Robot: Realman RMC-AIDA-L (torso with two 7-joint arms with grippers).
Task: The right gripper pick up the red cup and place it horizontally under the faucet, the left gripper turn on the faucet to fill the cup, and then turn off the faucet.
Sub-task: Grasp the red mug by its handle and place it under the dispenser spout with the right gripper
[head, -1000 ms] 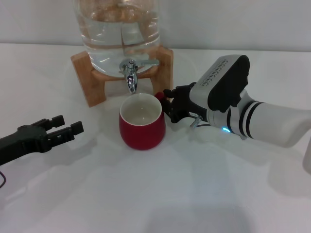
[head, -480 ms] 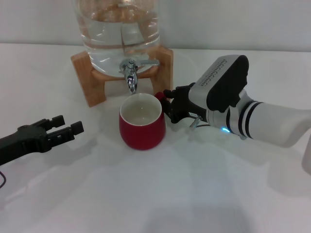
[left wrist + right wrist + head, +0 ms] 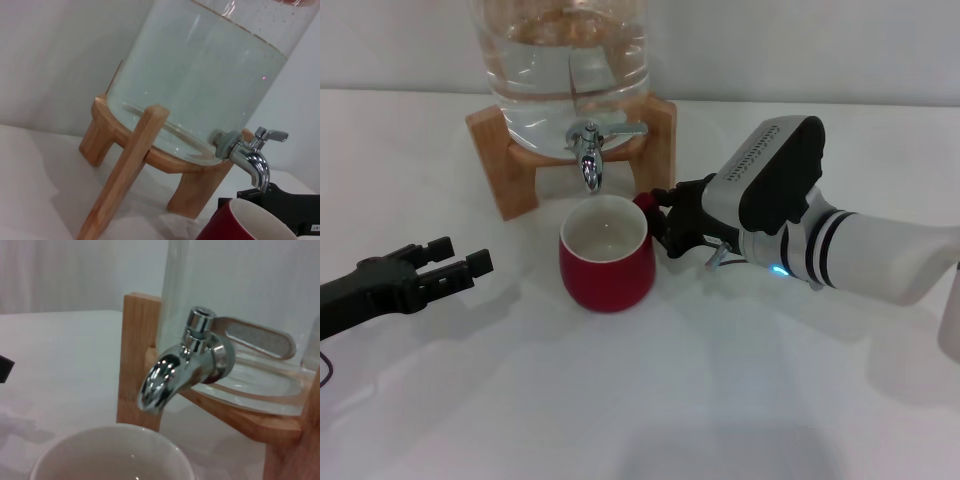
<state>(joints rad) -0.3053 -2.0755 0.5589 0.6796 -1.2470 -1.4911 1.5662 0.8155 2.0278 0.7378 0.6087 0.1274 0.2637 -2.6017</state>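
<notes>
— Shifted since a moment ago: red cup [image 3: 607, 253] slid a little toward the robot's left, right gripper [image 3: 662, 221] along with it, now more squarely beneath the faucet [image 3: 590, 147]. Left gripper [image 3: 448, 263] unchanged.

— And the surface?

— Plain white table [image 3: 650, 400], glossy enough to carry soft shadows under cup and arms. Pale blank wall behind. Clear water jug [image 3: 565, 60] on a wooden stand [image 3: 508, 160] at the far side, water inside, faint bubbles visible in the left wrist view.

— Cup position, exactly?

— Upright on the table, just in front of the stand, white inside facing up, apparently dry. Spout directly over the far part of the rim, apart from it, as seen from the right wrist. Lever pointing sideways toward the robot's right; no water running.

— Right claw, how wide, and touching what?

— Narrowly parted, black fingers clenched on the small red loop handle on the cup's right side. Handle mostly hidden between them; only a red sliver visible at the top. Bulky black-and-white wrist reaching in low from the right.

— Left claw?

— Released, fingers spread apart, gripping nothing. Low over the table at the left edge, well apart from the cup and the stand, aimed roughly toward the jug.
</notes>
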